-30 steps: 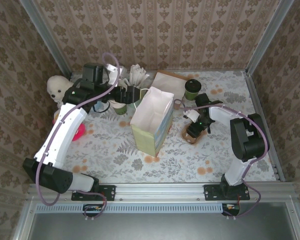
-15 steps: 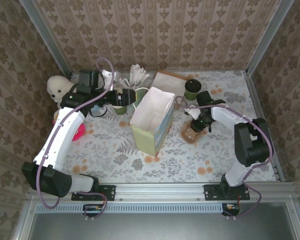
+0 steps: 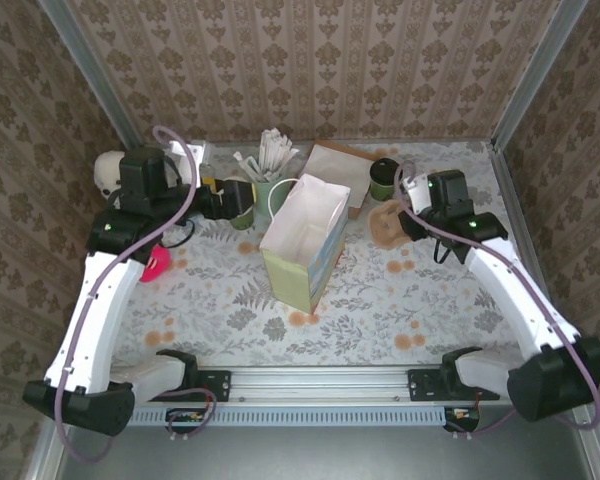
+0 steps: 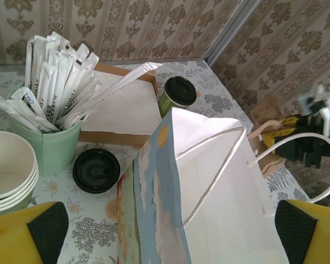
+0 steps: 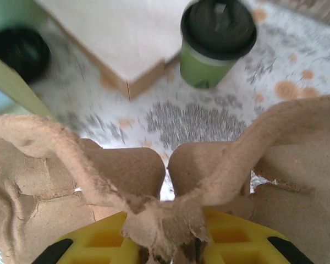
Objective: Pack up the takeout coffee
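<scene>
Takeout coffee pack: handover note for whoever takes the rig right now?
Left gripper: open, empty, by the stack of lidless cups, facing the paper bag.
Right gripper: shut on the brown pulp carrier, near the coffee.
Takeout coffee: upright, lid on, on the table beside the flat cardboard box, ungripped, outside the bag.
Done: carrier in hand; bag stands open.
Left: coffee not packed yet; likely seat it in the carrier, then bag it.

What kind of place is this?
Probably a pretend coffee-shop counter set up in a robot test booth: there's a lidded takeout coffee, a cup of paper-wrapped straws and a cardboard drink carrier.
</scene>
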`<state>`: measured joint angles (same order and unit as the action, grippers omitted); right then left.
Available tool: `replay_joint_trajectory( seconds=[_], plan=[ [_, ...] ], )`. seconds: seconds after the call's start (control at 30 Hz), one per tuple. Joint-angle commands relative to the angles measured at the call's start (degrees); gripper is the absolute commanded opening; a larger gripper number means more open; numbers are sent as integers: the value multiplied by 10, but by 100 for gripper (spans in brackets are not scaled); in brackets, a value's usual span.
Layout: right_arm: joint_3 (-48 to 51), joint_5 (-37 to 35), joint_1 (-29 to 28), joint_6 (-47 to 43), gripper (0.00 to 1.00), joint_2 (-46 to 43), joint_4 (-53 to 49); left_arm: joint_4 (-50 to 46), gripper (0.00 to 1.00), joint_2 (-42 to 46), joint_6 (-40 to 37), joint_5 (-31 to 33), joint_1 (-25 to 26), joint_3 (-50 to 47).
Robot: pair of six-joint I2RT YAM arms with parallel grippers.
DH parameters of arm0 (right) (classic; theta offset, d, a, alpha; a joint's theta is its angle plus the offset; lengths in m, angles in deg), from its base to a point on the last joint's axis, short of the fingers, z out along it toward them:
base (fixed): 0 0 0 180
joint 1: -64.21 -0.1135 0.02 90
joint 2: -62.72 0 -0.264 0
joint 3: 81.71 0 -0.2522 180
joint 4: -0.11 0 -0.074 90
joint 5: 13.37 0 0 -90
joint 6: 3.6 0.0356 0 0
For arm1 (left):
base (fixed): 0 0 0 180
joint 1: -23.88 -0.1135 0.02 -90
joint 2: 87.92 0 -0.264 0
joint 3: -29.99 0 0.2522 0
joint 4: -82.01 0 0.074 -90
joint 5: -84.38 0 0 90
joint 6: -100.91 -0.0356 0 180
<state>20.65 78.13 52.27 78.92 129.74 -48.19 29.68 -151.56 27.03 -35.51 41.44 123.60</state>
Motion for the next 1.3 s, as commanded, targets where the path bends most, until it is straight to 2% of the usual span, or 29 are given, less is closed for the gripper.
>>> replay_joint_trajectory(
  seconds=[0.0,0.07,0.17,0.27,0.4,0.47,0.57,0.7,0.87,1.0,1.07,1.1,1.2,1.27],
  plan=[
    [-74,75,-3,136,23,-20,21,3,100,-15,11,39,34,-5],
    [-137,111,-3,184,22,6,6,14,100,-22,13,60,63,-3],
    [-216,212,-7,244,23,56,5,1,100,-44,-8,108,108,19],
    [-276,268,-24,297,23,96,27,-9,100,-59,-29,160,124,23],
    [-363,291,-57,297,19,154,13,27,97,-72,-24,107,125,18],
    [-386,312,-72,297,18,173,26,50,93,-80,-17,84,126,15],
    [-397,352,-94,314,19,194,75,66,87,-97,-6,88,125,22],
    [-445,354,-129,314,19,232,57,74,75,-129,6,66,125,43],
    [-479,386,-161,334,19,266,44,66,53,-147,28,74,121,51],
    [-519,401,-178,311,19,303,-4,51,37,-152,45,70,118,57],
    [-522,402,-183,299,19,311,-10,54,25,-151,48,69,118,52],
    [-521,403,-187,293,19,314,-11,56,21,-149,51,69,118,48],
    [-520,405,-189,281,18,320,-26,59,19,-143,47,64,118,42],
    [-519,411,-190,275,18,325,-40,59,13,-137,45,67,116,37]
  ],
)
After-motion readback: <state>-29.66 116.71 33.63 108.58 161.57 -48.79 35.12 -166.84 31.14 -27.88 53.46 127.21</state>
